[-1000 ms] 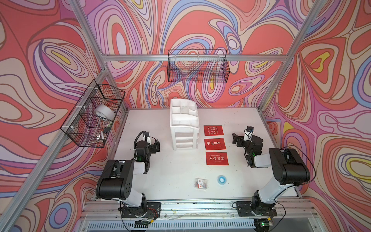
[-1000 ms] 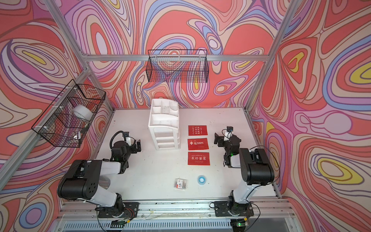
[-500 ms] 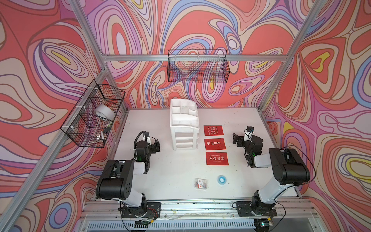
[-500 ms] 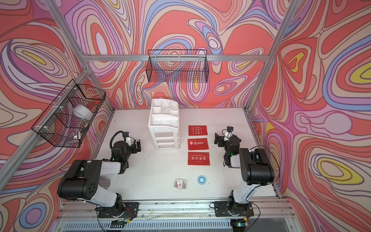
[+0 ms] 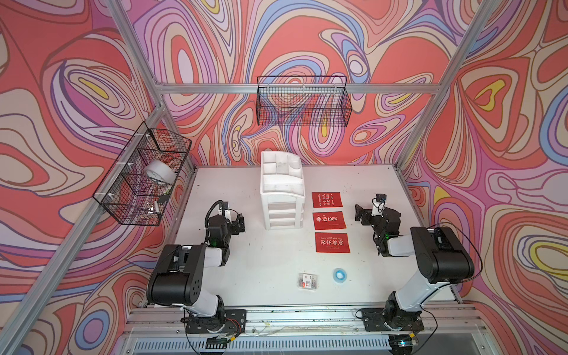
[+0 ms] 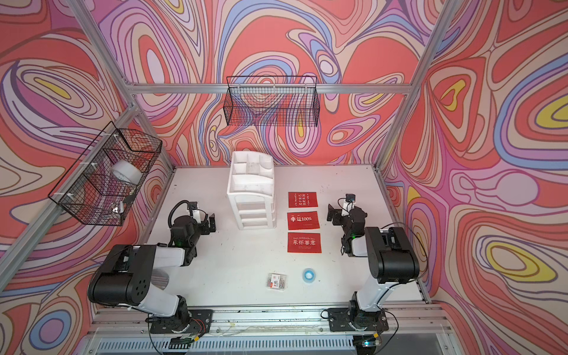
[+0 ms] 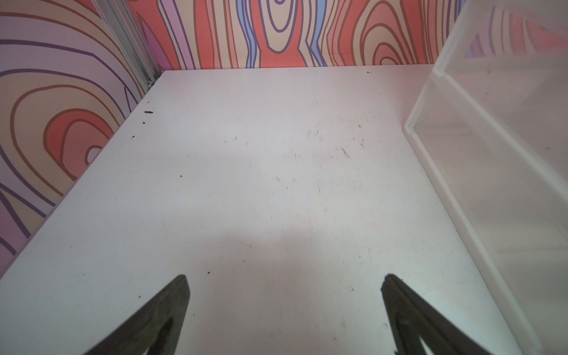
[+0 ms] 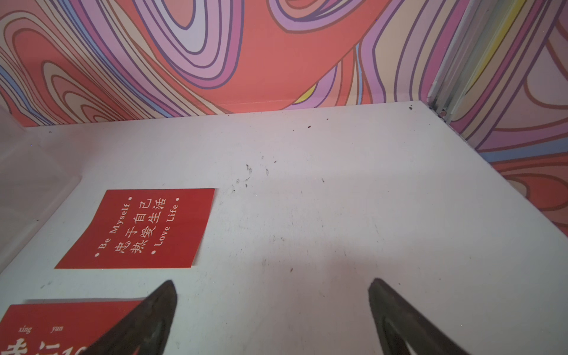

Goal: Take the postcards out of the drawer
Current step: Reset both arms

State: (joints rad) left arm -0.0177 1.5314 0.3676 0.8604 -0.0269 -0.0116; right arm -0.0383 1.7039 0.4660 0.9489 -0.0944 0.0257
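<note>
Three red postcards lie flat in a row on the white table, right of the white drawer unit [image 5: 282, 196] [image 6: 252, 196]: the far postcard [image 5: 327, 199] [image 6: 302, 199] [image 8: 138, 229], the "100%" postcard [image 5: 329, 220] [image 6: 303, 220] [image 8: 61, 325] and the near postcard [image 5: 332, 242] [image 6: 304, 242]. The unit's drawers look pushed in. My left gripper [image 5: 239, 222] [image 6: 212, 222] [image 7: 285, 278] hovers open and empty over bare table left of the unit. My right gripper [image 5: 358, 212] [image 6: 331, 213] [image 8: 272, 282] is open and empty, just right of the postcards.
A small clear packet with a red label [image 5: 308, 280] and a blue tape roll [image 5: 340, 274] lie near the front. A wire basket [image 5: 302, 104] hangs on the back wall. Another wire basket [image 5: 123, 196] on the left wall holds a white tape roll [image 5: 159, 172].
</note>
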